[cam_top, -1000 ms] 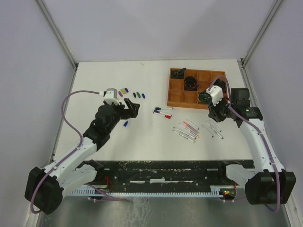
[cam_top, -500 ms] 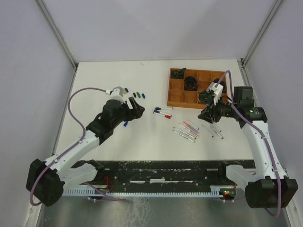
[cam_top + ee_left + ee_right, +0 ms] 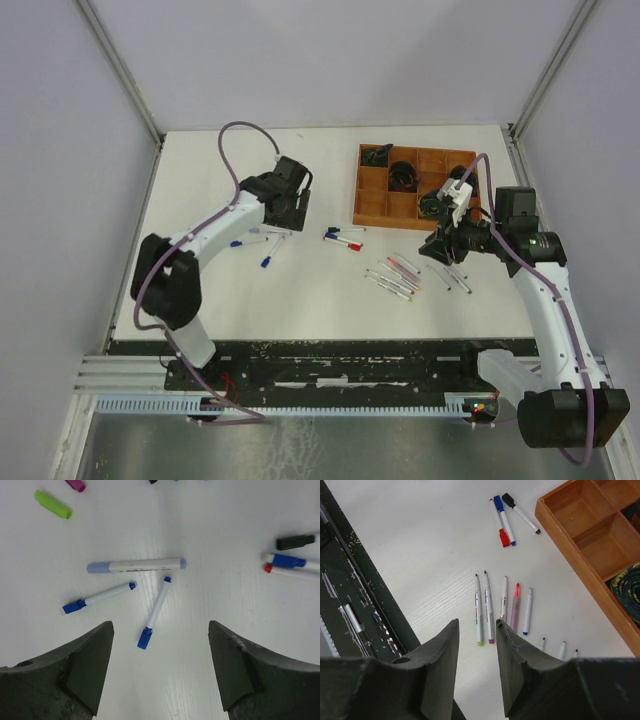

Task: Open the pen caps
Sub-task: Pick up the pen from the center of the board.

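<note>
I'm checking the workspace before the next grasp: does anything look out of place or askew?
Nothing is spilled or damaged. Two blue pens lie crooked at different angles, unlike the tidy row of pens near the wooden tray. A green cap and a pink cap lie loose beyond them.

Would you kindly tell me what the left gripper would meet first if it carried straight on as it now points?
Most likely the nearer blue-capped pen, lying on the table just ahead of the open left gripper; nothing shows in between, though depth is unclear.
</note>
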Motion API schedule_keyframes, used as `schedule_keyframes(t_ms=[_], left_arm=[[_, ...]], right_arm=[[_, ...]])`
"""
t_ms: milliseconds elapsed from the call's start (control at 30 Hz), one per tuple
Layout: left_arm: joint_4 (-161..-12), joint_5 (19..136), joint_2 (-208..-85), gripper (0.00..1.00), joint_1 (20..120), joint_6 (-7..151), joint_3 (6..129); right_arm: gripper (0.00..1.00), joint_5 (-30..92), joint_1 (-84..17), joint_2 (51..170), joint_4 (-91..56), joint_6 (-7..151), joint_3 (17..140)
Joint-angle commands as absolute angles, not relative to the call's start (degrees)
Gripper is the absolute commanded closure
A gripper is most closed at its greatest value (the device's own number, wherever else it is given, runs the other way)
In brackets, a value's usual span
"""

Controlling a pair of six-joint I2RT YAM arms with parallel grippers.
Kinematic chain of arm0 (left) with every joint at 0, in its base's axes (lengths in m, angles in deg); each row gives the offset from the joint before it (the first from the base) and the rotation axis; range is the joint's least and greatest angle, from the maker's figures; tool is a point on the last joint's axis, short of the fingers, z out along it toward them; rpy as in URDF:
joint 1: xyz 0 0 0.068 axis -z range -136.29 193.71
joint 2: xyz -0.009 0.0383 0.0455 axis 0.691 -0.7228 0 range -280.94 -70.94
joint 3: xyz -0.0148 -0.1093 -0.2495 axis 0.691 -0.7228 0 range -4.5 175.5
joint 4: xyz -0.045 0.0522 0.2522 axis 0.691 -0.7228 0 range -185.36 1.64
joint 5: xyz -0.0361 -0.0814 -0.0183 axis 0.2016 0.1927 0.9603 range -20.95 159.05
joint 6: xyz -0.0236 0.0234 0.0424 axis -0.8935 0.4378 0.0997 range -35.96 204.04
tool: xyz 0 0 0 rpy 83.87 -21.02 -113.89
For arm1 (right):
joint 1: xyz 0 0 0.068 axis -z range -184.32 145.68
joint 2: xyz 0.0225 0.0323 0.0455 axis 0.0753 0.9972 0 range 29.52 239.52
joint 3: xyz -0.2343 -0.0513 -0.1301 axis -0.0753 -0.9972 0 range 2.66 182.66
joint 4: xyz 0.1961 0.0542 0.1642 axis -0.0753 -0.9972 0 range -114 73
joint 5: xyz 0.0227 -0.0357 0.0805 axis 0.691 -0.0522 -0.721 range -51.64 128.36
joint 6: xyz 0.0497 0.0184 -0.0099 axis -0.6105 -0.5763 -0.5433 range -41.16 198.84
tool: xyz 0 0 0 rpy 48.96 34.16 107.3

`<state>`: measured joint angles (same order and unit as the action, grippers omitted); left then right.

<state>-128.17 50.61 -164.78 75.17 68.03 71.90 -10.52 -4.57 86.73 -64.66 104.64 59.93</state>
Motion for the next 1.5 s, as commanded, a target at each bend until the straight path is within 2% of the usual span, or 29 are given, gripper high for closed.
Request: schedule_keyframes(t_ms=[0,167,400,933,1200,1467], left_arm=[[-139.2,48.5,-171.3,0.17,74.8,77.0,79.1],[-139.7,54.9,-175.6,0.28,73.5,80.6,80.2],[-139.1,60.5,-178.2,0.34,72.1,83.9,79.1],[-135.9,61.5,-180.5,0.46,70.5,85.4,76.4],[-135.5,66.0,-182.7,0.57,67.3,85.7,76.3],[-135.5,67.9,-183.1,0.58,66.5,86.0,76.3]], right_arm=[[0.57,-10.0,-4.6,86.1,-63.3,104.9,59.6],[0.56,-9.2,-4.6,85.9,-63.2,105.0,59.5],[0.56,-8.8,-4.6,86.6,-63.2,105.3,59.3],[0.56,-8.8,-4.6,87.1,-63.5,105.9,58.9],[0.56,-8.8,-4.7,86.9,-63.7,106.0,58.9],[0.55,-8.8,-4.7,86.8,-63.8,106.1,59.0]])
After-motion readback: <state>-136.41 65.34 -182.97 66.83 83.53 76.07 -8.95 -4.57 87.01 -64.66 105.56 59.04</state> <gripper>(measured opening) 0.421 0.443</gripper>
